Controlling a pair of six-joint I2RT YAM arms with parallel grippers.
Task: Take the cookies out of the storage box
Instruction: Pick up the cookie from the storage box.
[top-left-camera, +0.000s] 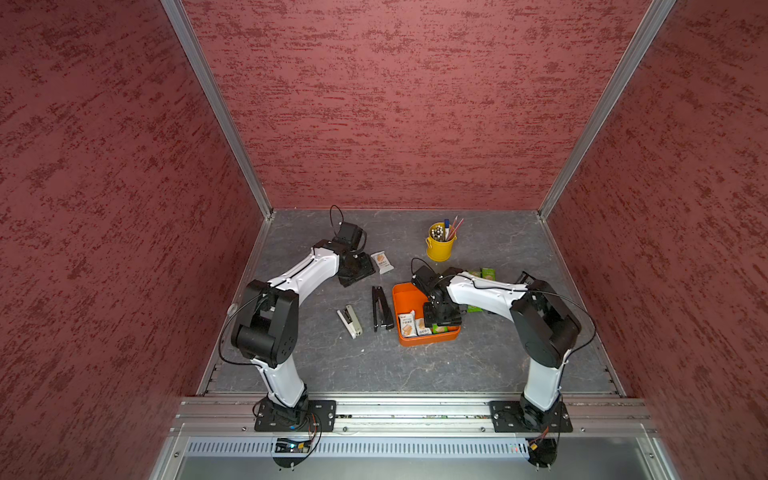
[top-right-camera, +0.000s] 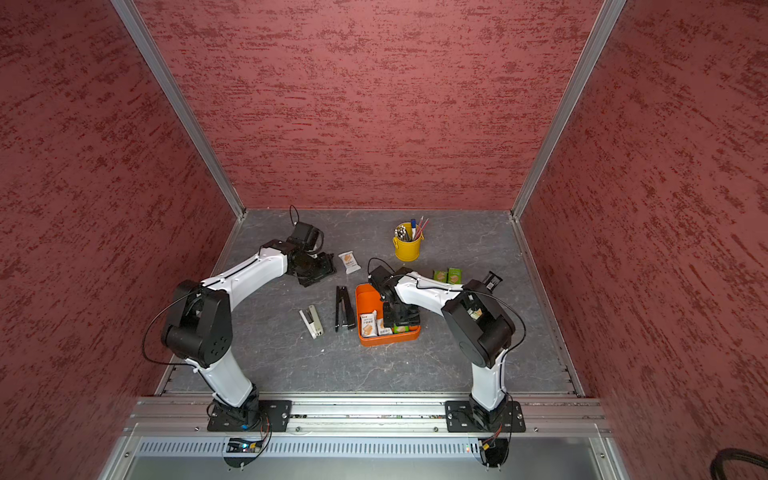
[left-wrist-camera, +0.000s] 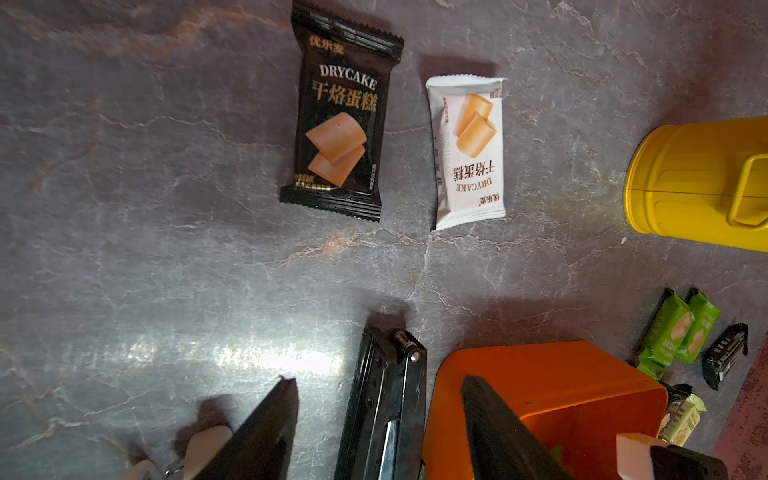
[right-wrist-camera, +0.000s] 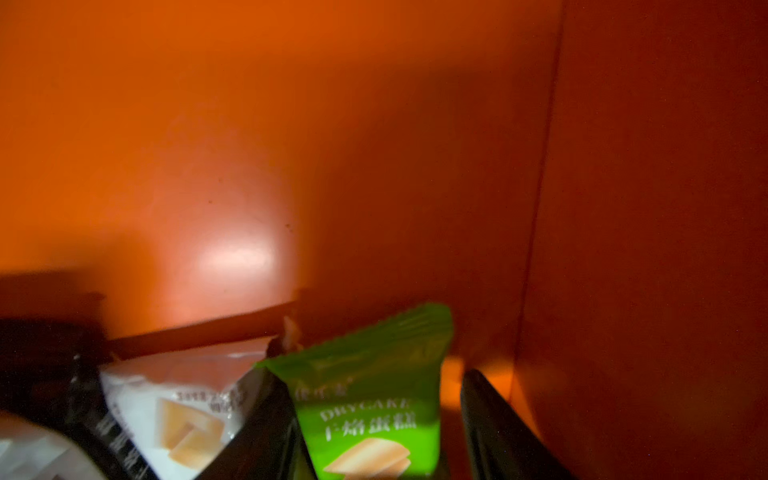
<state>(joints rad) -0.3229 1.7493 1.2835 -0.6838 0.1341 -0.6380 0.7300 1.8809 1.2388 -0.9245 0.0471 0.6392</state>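
Cookies (top-left-camera: 408, 324) are bunched against the near wall of the storage box (top-left-camera: 428, 338), and the far floor is seen bare. One green packet (right-wrist-camera: 370, 399) is straddled by the right gripper (right-wrist-camera: 374, 374) — jaws apart, a gap shown at one finger. Its long axis is laid along the fingers, crimped end toward open floor, with a side wall close by. The left gripper (left-wrist-camera: 379, 379) is held with jaws apart outside the box, near the black stapler (left-wrist-camera: 386, 415)

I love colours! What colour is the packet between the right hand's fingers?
Green packet, clearest in the right wrist view.
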